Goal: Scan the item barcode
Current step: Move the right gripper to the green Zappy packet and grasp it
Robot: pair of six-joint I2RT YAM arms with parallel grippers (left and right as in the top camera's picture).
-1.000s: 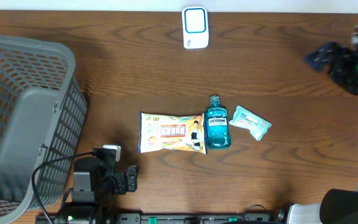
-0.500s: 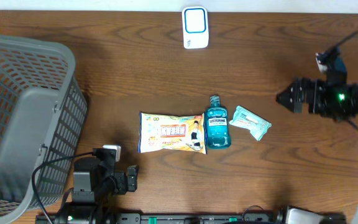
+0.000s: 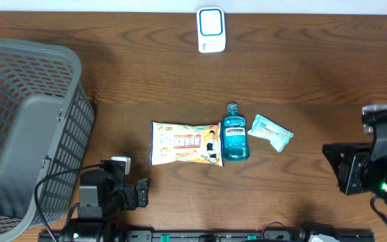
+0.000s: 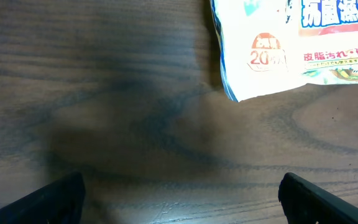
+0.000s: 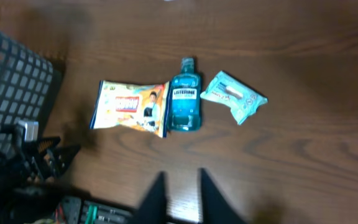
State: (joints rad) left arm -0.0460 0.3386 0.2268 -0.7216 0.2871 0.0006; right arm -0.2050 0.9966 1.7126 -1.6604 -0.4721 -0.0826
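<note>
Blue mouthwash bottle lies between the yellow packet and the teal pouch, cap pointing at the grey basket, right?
Not the cap: the mouthwash bottle lies between the yellow packet and the teal pouch, but its cap points toward the white device, not the grey basket. The overhead view shows it.

Your matte black left arm point(image 3: 99, 198) carries a looping black cable point(image 3: 46, 179) and a white block point(image 3: 120, 162); your black right arm point(image 3: 358, 171) shows a green light point(image 3: 383, 187), and the right pincer point(image 5: 182, 173) has dark tapered fingers point(image 5: 156, 196).
</note>
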